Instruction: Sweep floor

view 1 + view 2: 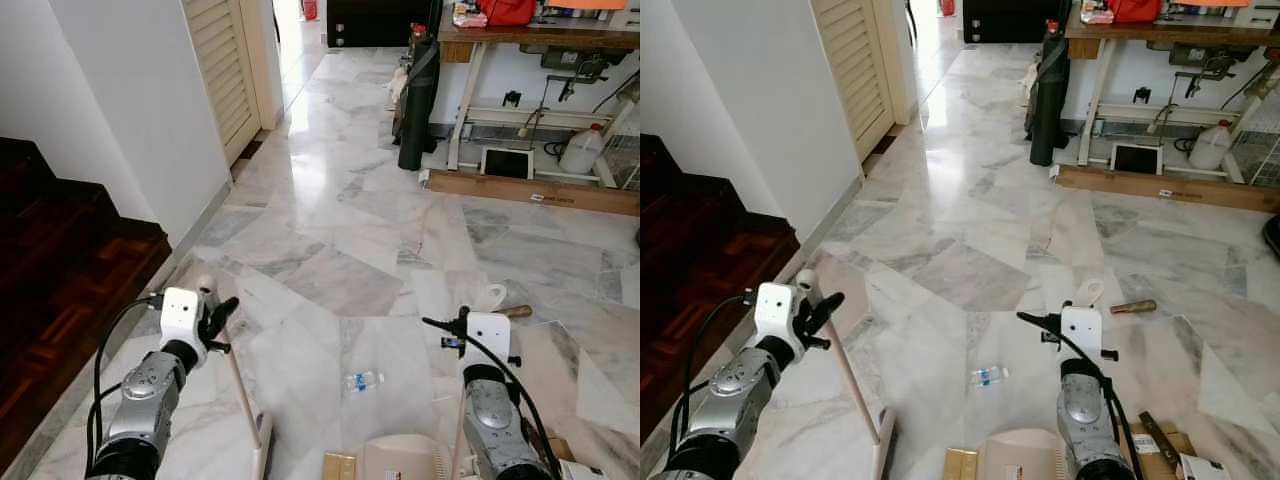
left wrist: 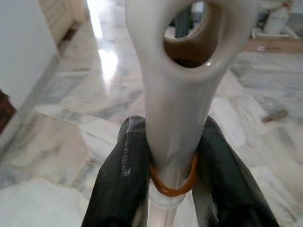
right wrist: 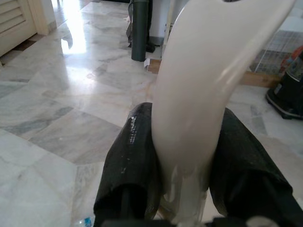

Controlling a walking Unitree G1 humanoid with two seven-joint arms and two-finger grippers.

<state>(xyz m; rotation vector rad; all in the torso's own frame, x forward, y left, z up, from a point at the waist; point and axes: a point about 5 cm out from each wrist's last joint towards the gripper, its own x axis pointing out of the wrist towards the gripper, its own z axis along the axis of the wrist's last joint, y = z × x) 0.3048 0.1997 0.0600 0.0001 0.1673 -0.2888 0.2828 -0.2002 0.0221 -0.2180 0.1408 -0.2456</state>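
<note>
Left eye view: glossy marble floor, wooden stairs left.

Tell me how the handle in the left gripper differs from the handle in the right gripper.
The left handle ends in an open hanging hole and wears an orange rubber band between the jaws; the right handle shows no band. The left one continues as a thin pale pole slanting down to the floor by the robot's left side; the right one drops towards the cream dustpan. Both are glossy white plastic, each clamped between black fingers, left gripper and right gripper.
</note>
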